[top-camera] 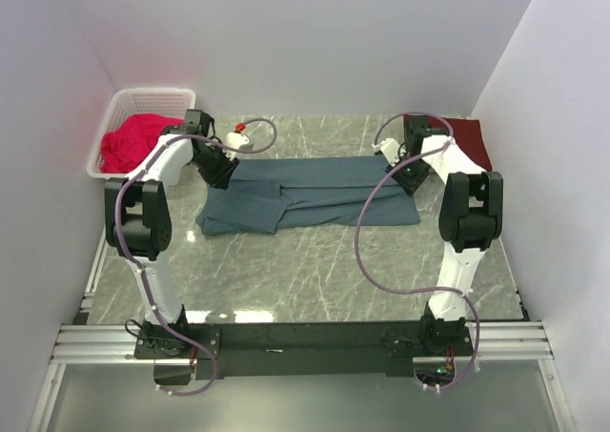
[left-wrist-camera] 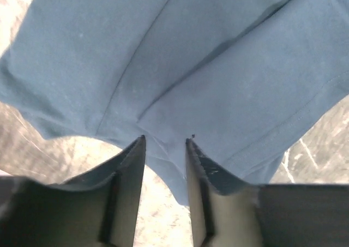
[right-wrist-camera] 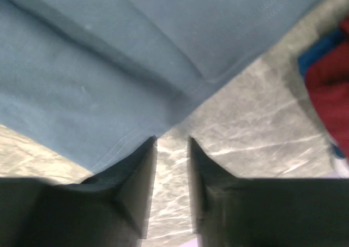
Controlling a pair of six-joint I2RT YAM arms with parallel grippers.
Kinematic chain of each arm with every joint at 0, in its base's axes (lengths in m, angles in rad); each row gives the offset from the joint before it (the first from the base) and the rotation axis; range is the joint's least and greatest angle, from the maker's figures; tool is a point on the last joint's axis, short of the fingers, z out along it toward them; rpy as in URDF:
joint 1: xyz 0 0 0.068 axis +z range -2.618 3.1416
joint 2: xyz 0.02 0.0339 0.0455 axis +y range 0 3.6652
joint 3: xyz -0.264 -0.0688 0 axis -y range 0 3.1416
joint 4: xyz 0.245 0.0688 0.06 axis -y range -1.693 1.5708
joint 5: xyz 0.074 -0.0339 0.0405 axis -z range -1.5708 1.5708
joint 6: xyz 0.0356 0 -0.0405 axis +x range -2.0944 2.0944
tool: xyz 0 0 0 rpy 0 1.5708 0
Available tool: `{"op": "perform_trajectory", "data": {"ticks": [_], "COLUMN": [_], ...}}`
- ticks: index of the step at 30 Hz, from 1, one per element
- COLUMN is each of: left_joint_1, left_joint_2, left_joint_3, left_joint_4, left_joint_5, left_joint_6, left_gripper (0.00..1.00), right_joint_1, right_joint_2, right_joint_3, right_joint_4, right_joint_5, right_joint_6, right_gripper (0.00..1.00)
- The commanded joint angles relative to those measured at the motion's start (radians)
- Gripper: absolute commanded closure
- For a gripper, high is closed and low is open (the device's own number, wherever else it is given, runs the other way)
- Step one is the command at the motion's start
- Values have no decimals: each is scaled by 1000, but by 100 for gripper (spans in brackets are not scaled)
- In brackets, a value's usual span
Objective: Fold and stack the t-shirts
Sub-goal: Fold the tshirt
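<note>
A white plastic lattice basket (top-camera: 152, 95) is sitting at the 10 o'clock corner of the grey veined marble table (top-camera: 315, 270), with a heap of bright red cloth (top-camera: 133, 141) lying in it.

Just to the basket's right, the left arm is reaching over the table. Its left gripper (top-camera: 221, 170) is hanging at the 10 o'clock corner of the slate blue-grey cotton t-shirt (top-camera: 315, 194). In the left wrist view the left gripper (left-wrist-camera: 165, 140) is showing only a narrow gap between its fingers (left-wrist-camera: 131, 170). A lobe of the shirt's hem (left-wrist-camera: 191, 56) is showing in that gap. The cloth is not being pinched but merely lying beneath.

The slate blue-grey t-shirt is lying flat near the table's centre, a little toward 12 o'clock. It is stretching as a long band from left to right, folded over itself in layers, with its 8 o'clock corner slightly rumpled.

At the shirt's 2 o'clock corner the right gripper (top-camera: 408, 173) is hovering. In the right wrist view the right gripper (right-wrist-camera: 173, 140) is standing slightly parted, with bare marble showing through the gap and nothing in its grasp. The stitched edge of the shirt (right-wrist-camera: 109, 67) is running just past the tip of the finger on the left of that view.

At the table's 2 o'clock corner the dark maroon cloth t-shirt (top-camera: 469, 138) is lying flat against the far wall, apart from the blue-grey one. In the right wrist view it is appearing as a blurred red mass (right-wrist-camera: 330, 94) at 3 o'clock.
</note>
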Motion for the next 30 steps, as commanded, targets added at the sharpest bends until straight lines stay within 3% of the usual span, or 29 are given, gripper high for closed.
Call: {"op": "perform_trajectory", "data": {"ticks": [1,2,6,13,19,30], "left_joint_1": [41,73,165,226,226,225], "left_joint_2": [-43,-74,-178,-304,-332,-258], "left_joint_3": [12,6,-115,-382,-490,-484], "left_joint_4": [-21,-35,-90,-12,89,123], "left_joint_5": [52,91,179,225,215,224], "left_joint_6": [-39,-46,-72,-131,-209,-238], "left_gripper": [57,51,47,43,41,43], "right_joint_1": [-33,-97,-195,-249,-249,-254], "right_joint_2": [17,16,13,-41,-41,-1], "right_joint_3": [81,128,195,-13,-93,-103], "right_joint_4": [-63,-89,-282,-237,-114,-59], "right_joint_5": [-18,-49,-230,-399,-387,-367], "right_joint_6": [47,79,169,350,459,519], "right_gripper": [54,50,48,50,50,50]}}
